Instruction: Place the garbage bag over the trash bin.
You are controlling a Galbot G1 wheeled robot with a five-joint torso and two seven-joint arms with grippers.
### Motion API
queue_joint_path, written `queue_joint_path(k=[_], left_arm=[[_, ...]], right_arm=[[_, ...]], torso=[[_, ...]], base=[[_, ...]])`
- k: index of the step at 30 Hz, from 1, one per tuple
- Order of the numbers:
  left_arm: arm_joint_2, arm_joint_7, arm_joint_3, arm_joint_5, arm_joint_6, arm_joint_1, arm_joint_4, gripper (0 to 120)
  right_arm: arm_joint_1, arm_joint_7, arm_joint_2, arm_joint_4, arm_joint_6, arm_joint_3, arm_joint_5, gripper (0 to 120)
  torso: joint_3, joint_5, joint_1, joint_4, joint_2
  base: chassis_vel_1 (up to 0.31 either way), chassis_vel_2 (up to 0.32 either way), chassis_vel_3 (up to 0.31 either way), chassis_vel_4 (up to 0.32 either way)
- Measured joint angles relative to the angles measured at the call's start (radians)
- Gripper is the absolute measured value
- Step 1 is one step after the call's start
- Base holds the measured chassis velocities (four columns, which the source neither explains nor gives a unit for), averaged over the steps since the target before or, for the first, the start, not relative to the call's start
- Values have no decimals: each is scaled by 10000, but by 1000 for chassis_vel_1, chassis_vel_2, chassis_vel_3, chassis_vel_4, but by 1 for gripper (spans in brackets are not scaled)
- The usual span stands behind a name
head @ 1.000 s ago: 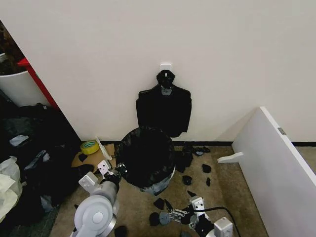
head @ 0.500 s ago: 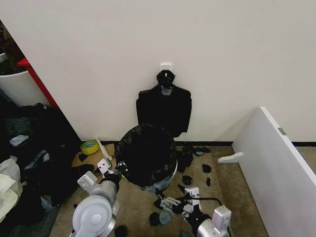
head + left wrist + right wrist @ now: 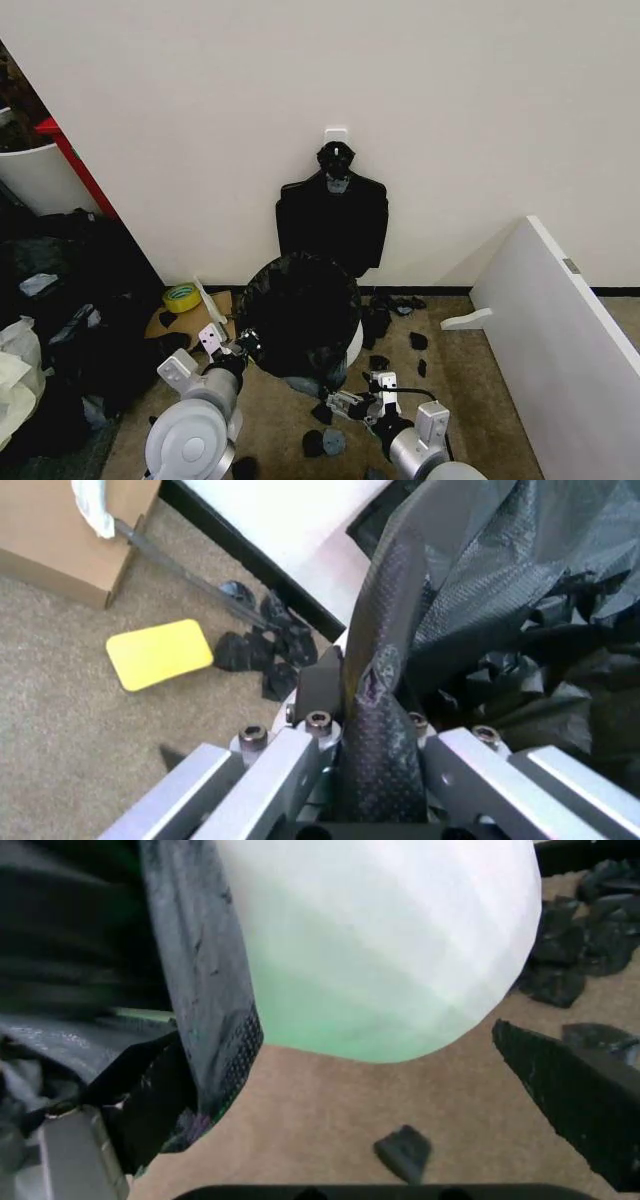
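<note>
The garbage bag (image 3: 297, 318) is draped over the trash bin (image 3: 353, 343), whose white side shows at the right. My left gripper (image 3: 241, 346) is at the bag's left edge. In the left wrist view it (image 3: 372, 694) is shut on a fold of the garbage bag (image 3: 500, 570). My right gripper (image 3: 345, 402) is well above the floor in front of the bin. In the right wrist view it (image 3: 360, 1087) is open below the trash bin's (image 3: 380, 952) pale green base. The garbage bag's hanging edge (image 3: 205, 997) lies beside one of its fingers (image 3: 570, 1095).
A flat bundle of black bags (image 3: 332, 220) hangs on the wall behind the bin. Black scraps (image 3: 417, 341) litter the carpet. A yellow tape roll (image 3: 181, 297) and cardboard (image 3: 190, 320) lie left. A white board (image 3: 560, 340) leans at right. Dark clutter (image 3: 70, 300) fills the left.
My right arm has moved forward above the floor to the bag's hanging edge. The bag has slipped a little, baring more of the bin's right side. The left arm has hardly moved.
</note>
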State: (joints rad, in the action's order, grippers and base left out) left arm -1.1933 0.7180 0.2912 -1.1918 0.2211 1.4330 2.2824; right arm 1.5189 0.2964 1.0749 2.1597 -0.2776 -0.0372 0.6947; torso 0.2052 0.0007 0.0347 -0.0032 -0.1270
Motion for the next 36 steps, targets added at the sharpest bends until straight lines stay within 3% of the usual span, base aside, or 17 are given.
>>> queue_joint_path(k=[8, 23, 36], left_arm=[[72, 30, 35, -130, 64, -26, -7, 1], [-35, 431, -133, -283, 6, -741, -1272, 1], [-30, 680, -768, 1154, 711, -1227, -2450, 1]], right_arm=[[-59, -203, -51, -212, 145, -66, -405, 100], [1327, -1251, -327, 606, 1040, -199, -2417, 100], [2112, -1305, 67, 1110, 1459, -674, -2729, 100]], torso=[[0, 1, 0, 0, 0], [0, 0, 0, 0, 0], [0, 0, 0, 0, -1]], base=[[0, 0, 0, 0], [0, 0, 0, 0], [0, 0, 0, 0]])
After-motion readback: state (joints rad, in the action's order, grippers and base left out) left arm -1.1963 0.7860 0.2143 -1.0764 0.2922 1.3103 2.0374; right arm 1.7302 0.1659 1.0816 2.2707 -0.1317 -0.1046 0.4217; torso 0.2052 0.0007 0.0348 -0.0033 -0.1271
